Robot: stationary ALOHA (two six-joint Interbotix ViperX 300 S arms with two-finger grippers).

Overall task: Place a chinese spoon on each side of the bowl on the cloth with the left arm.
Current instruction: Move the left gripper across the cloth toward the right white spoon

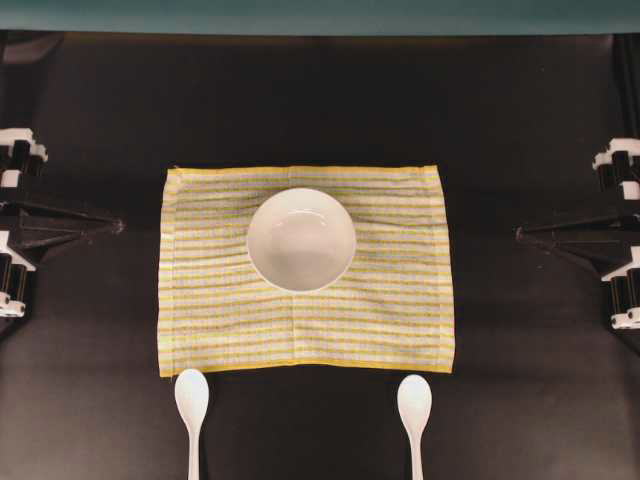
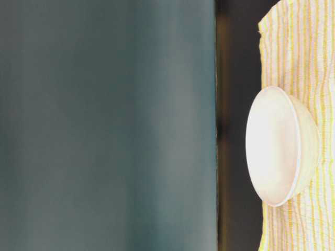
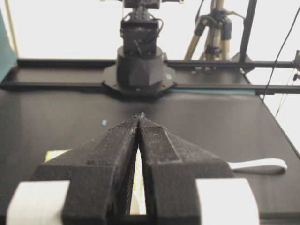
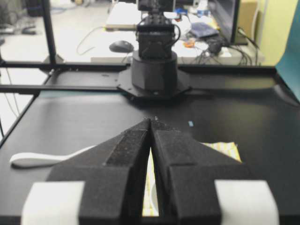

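Observation:
The white bowl [image 1: 301, 239] sits on the upper middle of the yellow-striped cloth [image 1: 400, 320]; both also show at table level, the bowl [image 2: 280, 149] resting on the cloth [image 2: 309, 52]. Two white chinese spoons lie on the black table just below the cloth's near edge, one at the left [image 1: 191, 400] and one at the right [image 1: 414, 405]. My left gripper [image 1: 118, 226] is moving well above the table's left side, tips touching, holding nothing [image 3: 140, 115]. My right gripper [image 1: 520, 233] rests at the right side, shut and empty too [image 4: 151, 120]. A spoon handle [image 3: 262, 164] appears beyond the left fingers, another spoon handle [image 4: 33, 159] beyond the right ones.
The black table [image 1: 320, 100] has bare room around the cloth on all sides. A teal backdrop [image 1: 320, 15] runs along the far edge. Each wrist view faces the opposite arm's base [image 3: 139, 70], [image 4: 154, 70] across the table.

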